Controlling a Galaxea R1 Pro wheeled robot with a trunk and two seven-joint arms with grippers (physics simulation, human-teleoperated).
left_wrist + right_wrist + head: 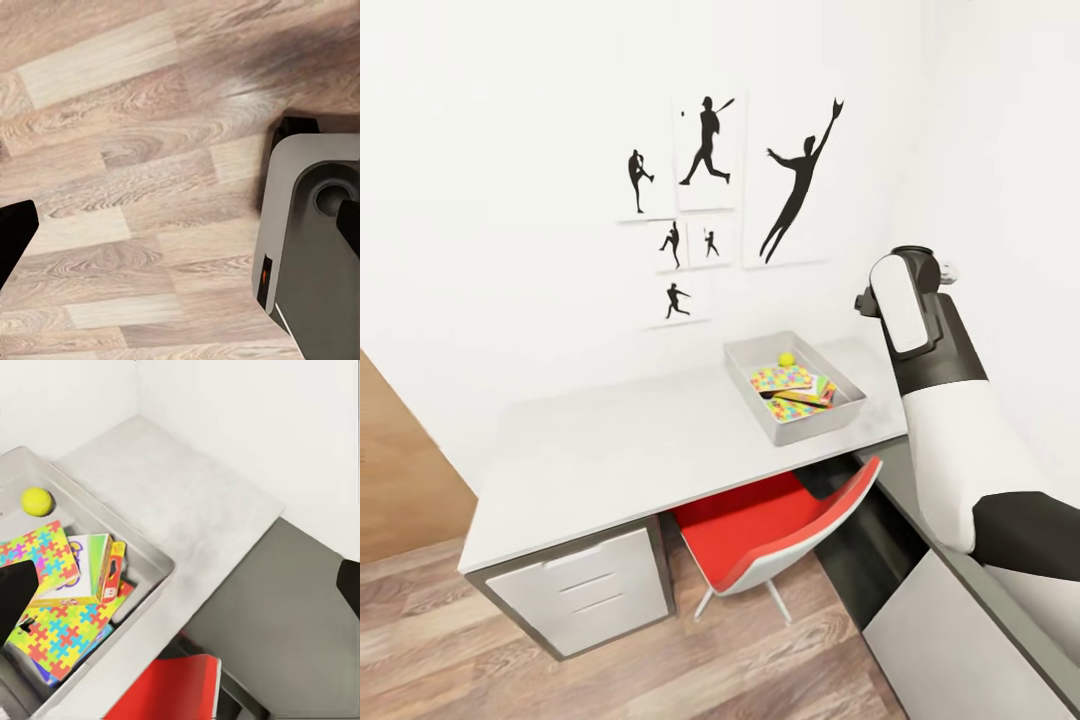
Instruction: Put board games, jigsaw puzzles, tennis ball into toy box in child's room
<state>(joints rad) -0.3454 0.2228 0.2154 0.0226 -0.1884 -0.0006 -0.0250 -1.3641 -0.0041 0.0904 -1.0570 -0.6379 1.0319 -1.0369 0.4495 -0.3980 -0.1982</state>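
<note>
The right gripper (180,585) hangs above the far corner of the desk with its dark fingertips (15,596) spread wide at either edge of its wrist view, and nothing sits between them. Below and to one side of it lies the shallow light grey toy box (154,556), long axis running away from the wall. Inside are the small yellow-green tennis ball (36,500), two thin squares of bright jigsaw-piece pattern (64,637) and lettered board game boxes (101,564) wedged between them (how many boxes, I cannot count under the puzzles). The bin stands on the long white-topped table (610,450), near its right end, so the right arm (950,420) is plainly the nearer one. The left gripper (180,225) points at the wood-plank floor (112,187), its fingers likewise wide apart and empty, beside part of the robot's grey base (315,255). A red chair (780,530) is tucked under the desk, below black baseball-player silhouettes (705,140) on the white wall.
</note>
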